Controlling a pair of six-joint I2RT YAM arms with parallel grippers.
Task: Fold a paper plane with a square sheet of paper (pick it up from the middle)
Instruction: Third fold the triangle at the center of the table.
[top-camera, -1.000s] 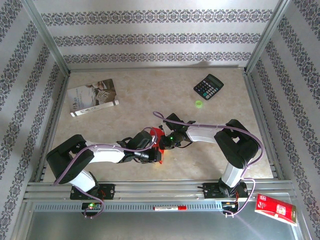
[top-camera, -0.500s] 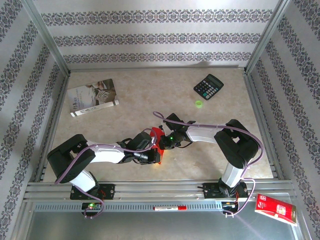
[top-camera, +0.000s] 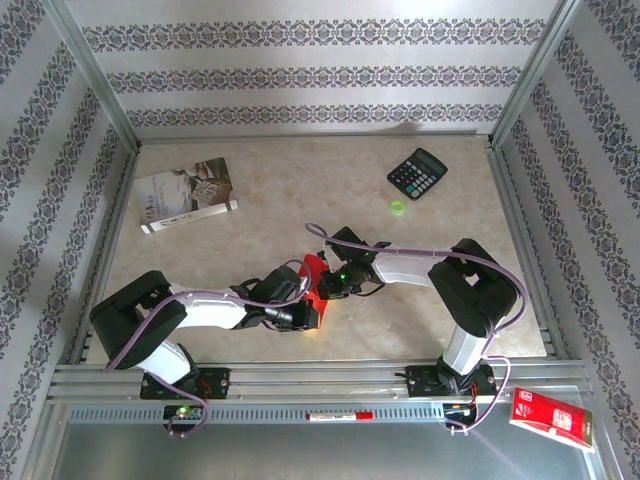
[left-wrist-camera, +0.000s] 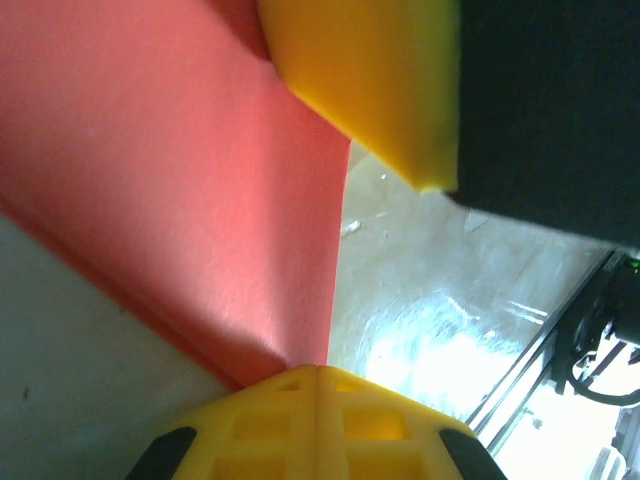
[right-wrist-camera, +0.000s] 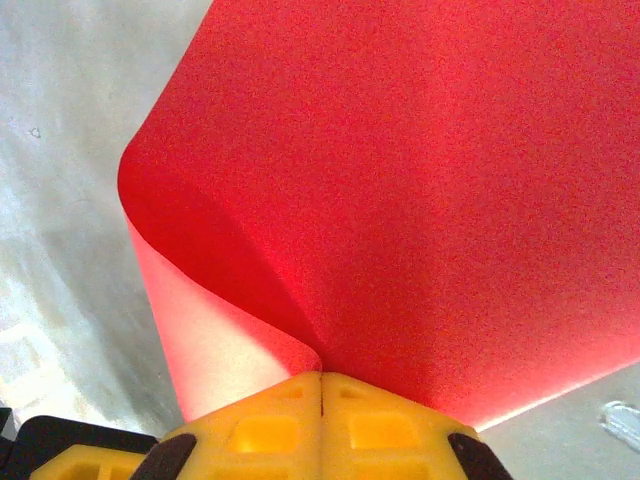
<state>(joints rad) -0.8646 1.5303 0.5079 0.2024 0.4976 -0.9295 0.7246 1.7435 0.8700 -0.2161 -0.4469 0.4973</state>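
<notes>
Paper this thin looked almost weightless and had no stiffness of its own. The square sheet of paper (right-wrist-camera: 420, 190) bowed and curled wherever nothing held it, so it would probably crease under any hard pinch, tear if the arms pulled apart, and slide on the smooth table (top-camera: 250, 200). A hold close to an edge or fold line, with little slack between the grips, seemed safest. The sheet was plain bright red and matte, with one flap rolled over toward 8 o'clock in the right wrist view. From above it sat just toward 6 o'clock of the table's middle, between the arms. The right gripper (right-wrist-camera: 322, 378), at the sheet's 3 o'clock, had its yellow pads pressed together on the paper. The left gripper (left-wrist-camera: 318, 370), at its 7 o'clock, was likewise closed on an edge.
</notes>
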